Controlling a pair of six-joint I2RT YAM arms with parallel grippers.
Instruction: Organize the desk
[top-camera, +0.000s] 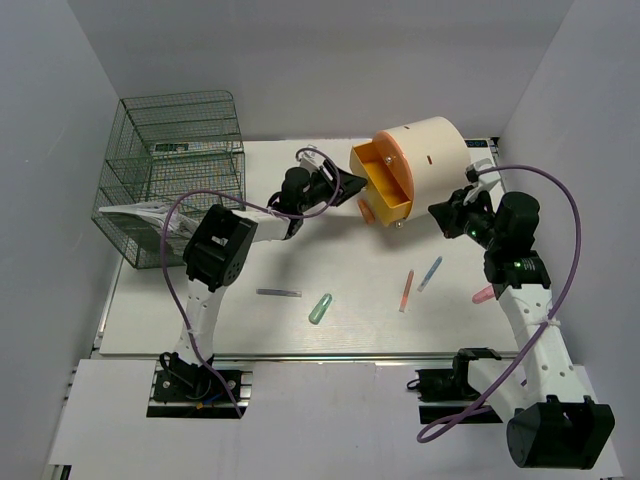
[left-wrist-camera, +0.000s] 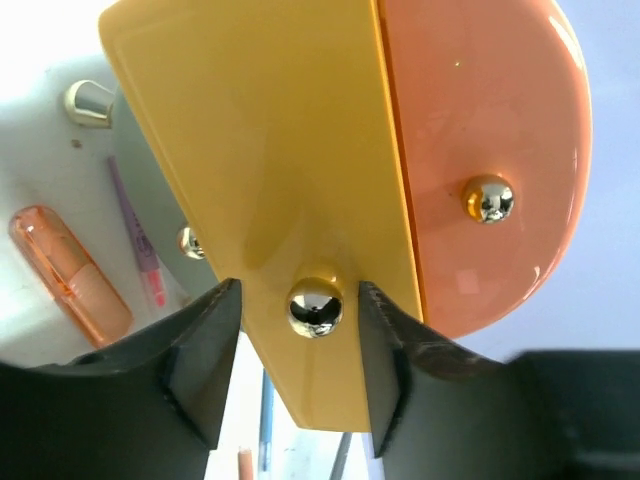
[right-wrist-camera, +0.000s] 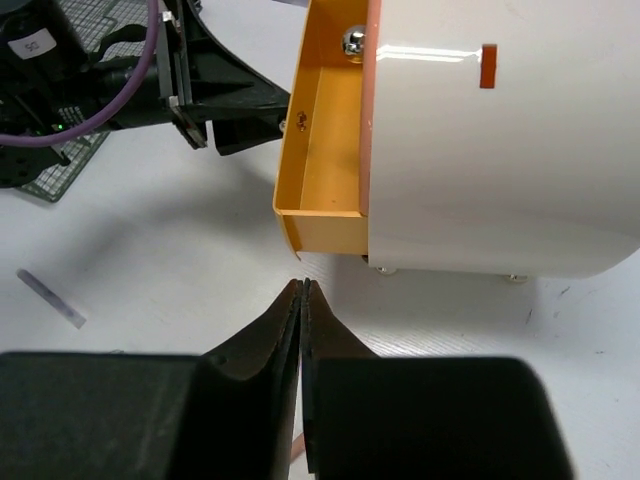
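Half-seen things on the desk (top-camera: 250, 320)

Near the desk's right edge, a pink thing (top-camera: 484, 295) is half hidden behind the right arm (top-camera: 522, 300). An orange thing (top-camera: 366, 212) pokes out from under the yellow drawer (top-camera: 385, 185). The papers (top-camera: 140, 212) in the green wire rack (top-camera: 180, 130) are too small to read. From the left wrist, the drawer covers part of a purple pen (left-wrist-camera: 135, 225) and half a little gold knob (left-wrist-camera: 188, 242). From the right wrist, the round cream box (right-wrist-camera: 500, 180) runs off the right side.

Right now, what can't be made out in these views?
- Top external: pink item, partly hidden by the right arm.
- Left wrist: gold ball, mostly hidden behind the yellow drawer.
- Top external: papers in the green rack, print too small.
- Right wrist: grey strip, too small to identify.
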